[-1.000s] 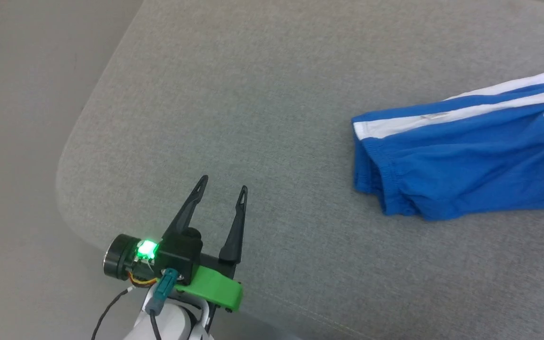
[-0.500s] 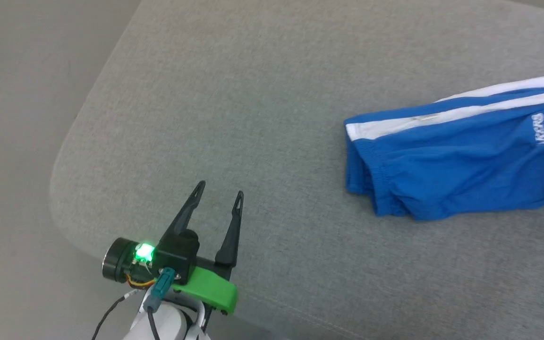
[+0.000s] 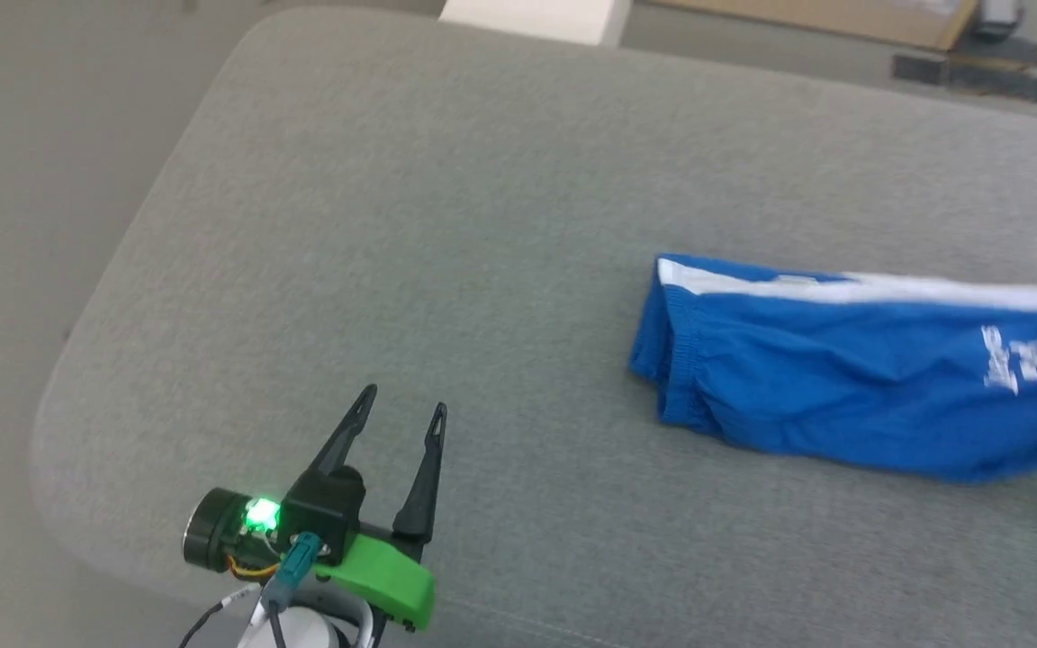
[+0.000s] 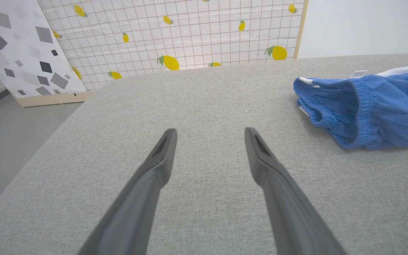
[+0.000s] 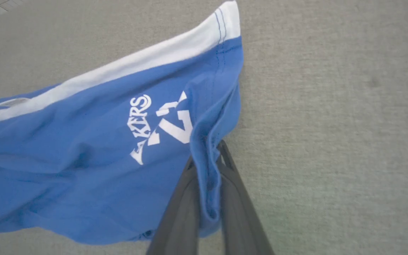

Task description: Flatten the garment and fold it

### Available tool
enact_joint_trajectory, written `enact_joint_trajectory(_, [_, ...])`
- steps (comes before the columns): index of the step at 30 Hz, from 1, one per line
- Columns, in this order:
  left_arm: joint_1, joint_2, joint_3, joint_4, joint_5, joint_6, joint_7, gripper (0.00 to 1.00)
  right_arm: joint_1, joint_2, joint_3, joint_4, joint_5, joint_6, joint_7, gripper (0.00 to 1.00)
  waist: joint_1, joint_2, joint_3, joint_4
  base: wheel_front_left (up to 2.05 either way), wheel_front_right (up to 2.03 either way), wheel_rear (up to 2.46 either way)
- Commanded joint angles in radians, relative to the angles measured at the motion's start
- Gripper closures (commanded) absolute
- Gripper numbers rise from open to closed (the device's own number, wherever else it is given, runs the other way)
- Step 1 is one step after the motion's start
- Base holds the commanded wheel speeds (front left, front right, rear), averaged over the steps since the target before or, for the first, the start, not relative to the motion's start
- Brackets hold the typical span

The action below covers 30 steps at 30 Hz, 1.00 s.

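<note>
R pincer (image 5: 207, 154) clamped on garment (image 5: 83, 148) edge, prob. hem; L pincer (image 3: 403, 398) agape.

The left end effector (image 4: 210, 131), fingers apart, points across a grey cushion (image 4: 207, 88) bearing the garment (image 4: 384, 106).

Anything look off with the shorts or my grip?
The shorts lie bunched and creased, not flat. The right gripper is shut on a fold of their edge. The left gripper hangs open, apart from them. No damage visible.
</note>
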Motion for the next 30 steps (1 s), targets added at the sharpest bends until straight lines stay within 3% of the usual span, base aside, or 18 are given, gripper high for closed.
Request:
enact_joint_trajectory(1, [0.014,0.008,0.001,0.0,-0.001,-0.002,-0.005,0.0,0.046,0.008,-0.024,-0.019,-0.012,-0.001,-0.003,1.0,0.0,0.0,-0.045,-0.051,0.0,0.0,0.0])
enact_joint_trajectory(8, [0.015,0.017,0.0,-0.012,-0.007,-0.002,0.0,0.0,0.172,0.091,-0.157,-0.06,-0.069,-0.001,-0.023,1.0,0.0,0.0,-0.035,-0.073,0.0,0.0,0.0])
enact_joint_trajectory(13, [0.013,0.021,-0.006,-0.013,-0.008,-0.004,0.005,0.0,0.166,0.132,-0.173,-0.081,-0.067,-0.001,-0.067,1.0,0.0,0.0,-0.025,-0.079,0.0,0.0,0.0])
enact_joint_trajectory(21, [0.012,0.024,-0.013,-0.009,-0.013,-0.002,0.009,0.0,0.117,0.155,-0.052,-0.223,0.041,-0.001,-0.084,1.0,0.0,0.0,-0.04,-0.072,0.0,0.0,0.0])
enact_joint_trajectory(30, [0.01,0.015,-0.022,0.002,-0.021,-0.001,0.009,0.0,0.092,0.211,0.088,-0.375,0.088,-0.001,-0.024,1.0,0.0,0.0,-0.058,-0.03,0.0,0.0,0.0])
